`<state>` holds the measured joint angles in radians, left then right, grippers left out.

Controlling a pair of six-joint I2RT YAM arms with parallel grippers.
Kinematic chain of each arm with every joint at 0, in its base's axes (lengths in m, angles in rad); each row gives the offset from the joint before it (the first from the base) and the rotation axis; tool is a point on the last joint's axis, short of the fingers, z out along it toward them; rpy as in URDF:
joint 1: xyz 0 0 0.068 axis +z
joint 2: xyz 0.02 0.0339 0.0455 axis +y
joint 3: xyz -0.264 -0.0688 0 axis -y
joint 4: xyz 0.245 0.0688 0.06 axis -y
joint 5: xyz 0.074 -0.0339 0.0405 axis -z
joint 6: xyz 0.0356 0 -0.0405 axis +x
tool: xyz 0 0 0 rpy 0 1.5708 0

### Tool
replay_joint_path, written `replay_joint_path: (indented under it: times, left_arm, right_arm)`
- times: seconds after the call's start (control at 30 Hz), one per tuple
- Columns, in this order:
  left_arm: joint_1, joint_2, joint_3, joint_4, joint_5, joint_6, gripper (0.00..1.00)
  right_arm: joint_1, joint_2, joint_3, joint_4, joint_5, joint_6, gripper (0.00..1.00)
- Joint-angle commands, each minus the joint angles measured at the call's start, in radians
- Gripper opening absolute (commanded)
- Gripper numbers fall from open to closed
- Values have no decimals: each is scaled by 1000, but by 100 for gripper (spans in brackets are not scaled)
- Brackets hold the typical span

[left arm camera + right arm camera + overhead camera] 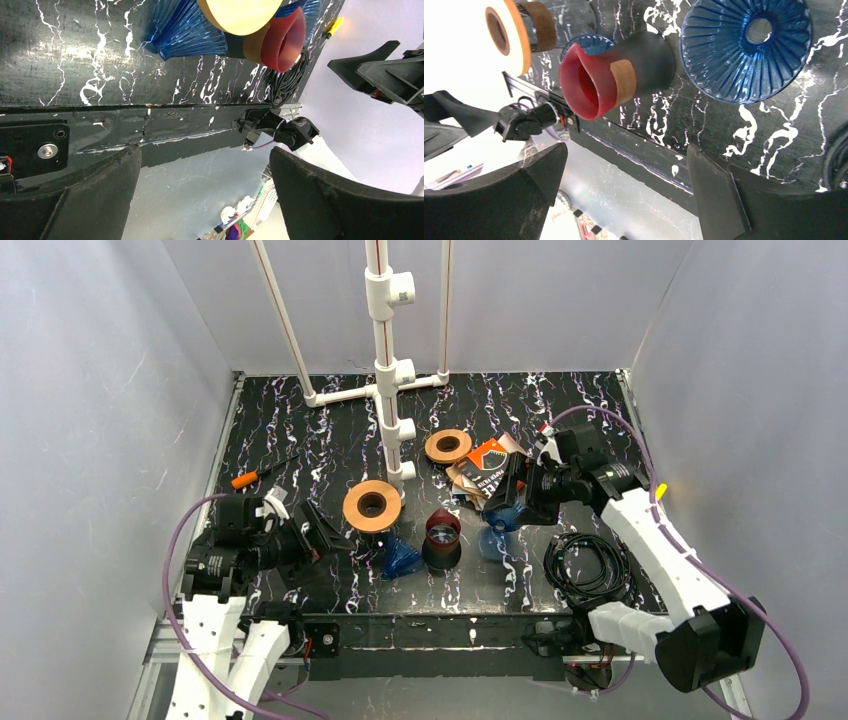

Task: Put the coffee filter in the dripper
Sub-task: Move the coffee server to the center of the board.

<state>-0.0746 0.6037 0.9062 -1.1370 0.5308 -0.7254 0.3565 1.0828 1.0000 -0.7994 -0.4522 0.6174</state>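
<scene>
Blue ribbed dripper sits on the black marbled counter, just below the R gripper. That gripper is spread fully wide w/ nothing btwn its fingers. Coffee filter pack, orange-black w/ brown paper showing, lies on the counter just behind the R gripper, not in either dripper. 2nd dripper lies nr the front edge, touching a red-and-black cup. L gripper is also wide open and empty, high over the counter's front-left, beside a tan tape roll.
</scene>
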Motion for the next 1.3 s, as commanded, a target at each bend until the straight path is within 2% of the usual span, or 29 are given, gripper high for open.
replay_joint_path:
  times: [0.0, 0.13, 0.27, 0.5, 0.77, 0.93, 1.27]
  left_arm:
    - [-4, 41, -6, -20, -13, 13, 98]
    - [-4, 102, 2, 15, -33, 11, 98]
    - [-4, 146, 13, 109, -24, -38, 98]
    - [-4, 203, 43, 167, -16, -54, 98]
    - [-4, 202, 41, 166, -34, -51, 98]
    - [-4, 193, 42, 155, -46, -50, 98]
    - [-4, 175, 39, 124, -59, -50, 98]
  right_arm:
    - [26, 87, 134, -55, 41, -109, 99]
    - [73, 182, 269, -113, 110, -176, 97]
    - [158, 260, 345, -141, 212, -176, 93]
    - [412, 361, 490, -108, 303, -149, 89]
    - [654, 368, 505, 53, 314, -202, 85]
    - [755, 443, 517, 92, 309, -228, 82]
    - [825, 517, 441, 195, 295, -240, 66]
